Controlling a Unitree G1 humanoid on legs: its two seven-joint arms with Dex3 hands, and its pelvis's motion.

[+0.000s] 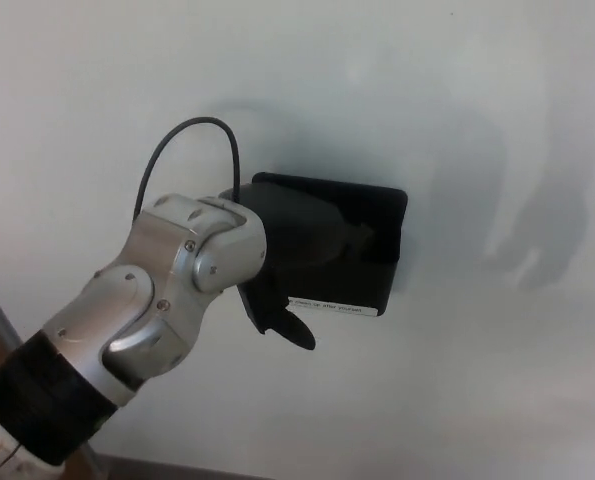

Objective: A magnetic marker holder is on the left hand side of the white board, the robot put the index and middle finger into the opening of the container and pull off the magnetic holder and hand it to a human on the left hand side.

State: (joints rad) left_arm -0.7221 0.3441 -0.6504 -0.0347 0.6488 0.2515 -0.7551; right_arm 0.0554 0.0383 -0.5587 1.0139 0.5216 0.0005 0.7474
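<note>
- While the left hand lies against the black marker holder, its fingers seem to reach into the box's opening from the front, though black on black hides exactly how deep they sit.
- One finger or thumb pokes out below the holder's lower edge, so the hand looks wrapped onto the box rather than spread open.
- The holder sits flat on the whiteboard, upright, with a white label along its bottom front edge.
- Judging by its look, it is a stiff, light plastic box held on by magnets; hooking the front wall from inside and peeling it off at an angle should beat a straight pull.
- Smooth plastic may slip once it snaps free.
- No right hand shows.
</note>
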